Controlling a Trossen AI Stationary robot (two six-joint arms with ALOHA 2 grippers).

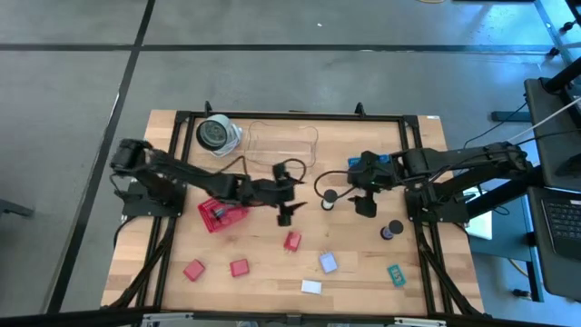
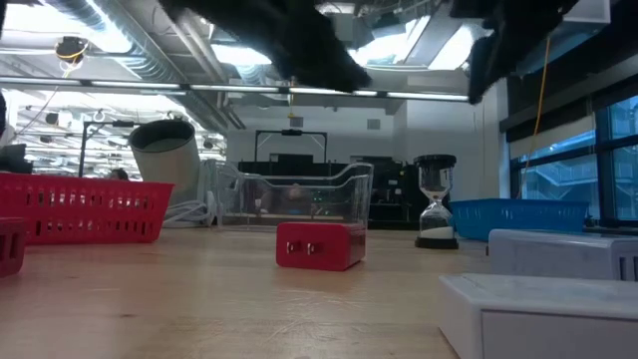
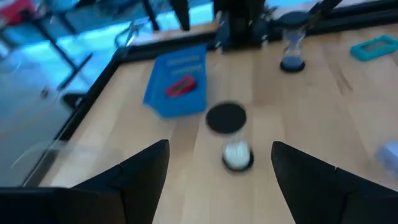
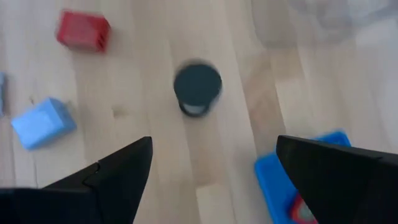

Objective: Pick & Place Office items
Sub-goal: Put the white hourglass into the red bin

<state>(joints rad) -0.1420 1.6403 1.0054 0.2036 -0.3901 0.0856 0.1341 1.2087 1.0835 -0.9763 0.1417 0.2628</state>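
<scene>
Both grippers hang open above the table's middle and hold nothing. In the high view my left gripper [image 1: 289, 215] is just left of a small black-topped cylinder [image 1: 329, 198], and my right gripper [image 1: 363, 205] is just right of it. The cylinder stands upright on the wood between them; it shows ahead of the left gripper [image 3: 221, 149] as the cylinder [image 3: 227, 119] and below the right gripper [image 4: 214, 142] as the cylinder [image 4: 197, 87]. A second black cylinder [image 1: 392, 229] stands farther right. Red blocks [image 1: 292, 241] [image 1: 239, 267] [image 1: 193, 270], a pale blue cube [image 1: 328, 263], a white block [image 1: 311, 287] and a green tag [image 1: 396, 272] lie near the front.
A red basket [image 1: 221, 213] sits under the left arm, and a blue tray [image 3: 177, 87] holding a red tag [image 3: 180, 87] sits beneath the right arm. A clear tray [image 1: 283, 141] and a round black-and-white object [image 1: 218, 134] stand at the far edge. A black frame [image 1: 290, 116] borders the table.
</scene>
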